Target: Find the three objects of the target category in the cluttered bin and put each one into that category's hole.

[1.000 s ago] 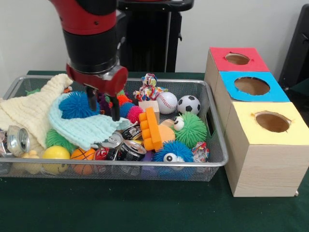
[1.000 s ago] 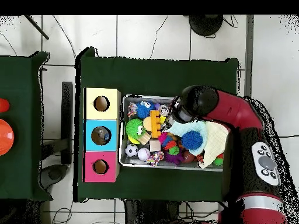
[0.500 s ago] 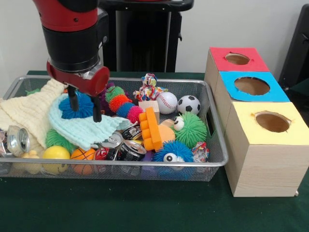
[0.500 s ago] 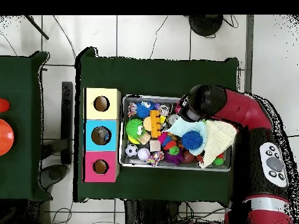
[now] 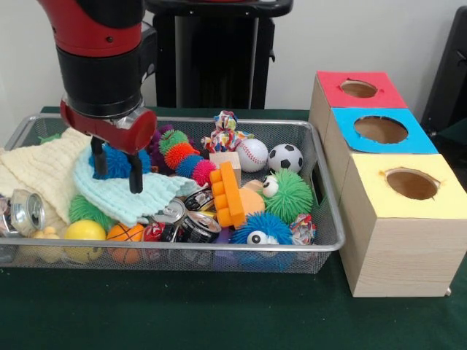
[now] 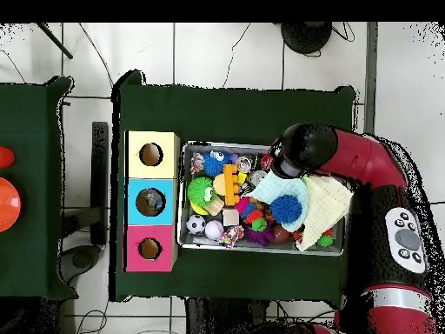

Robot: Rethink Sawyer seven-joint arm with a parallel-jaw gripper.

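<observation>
Hand fingers apart over one blue spiky ball, three boxes beside.

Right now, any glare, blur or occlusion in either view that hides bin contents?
Front view: even light, no strong glare; slight shine on the cans; the gripper covers part of the blue spiky ball, and the teal cloth hides what lies under it. Overhead view: the arm blocks one corner of the bin; contents small but sharp.

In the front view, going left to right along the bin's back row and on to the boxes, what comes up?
Gripper → caterpillar toy → baseball → soccer ball → blue box.
</observation>
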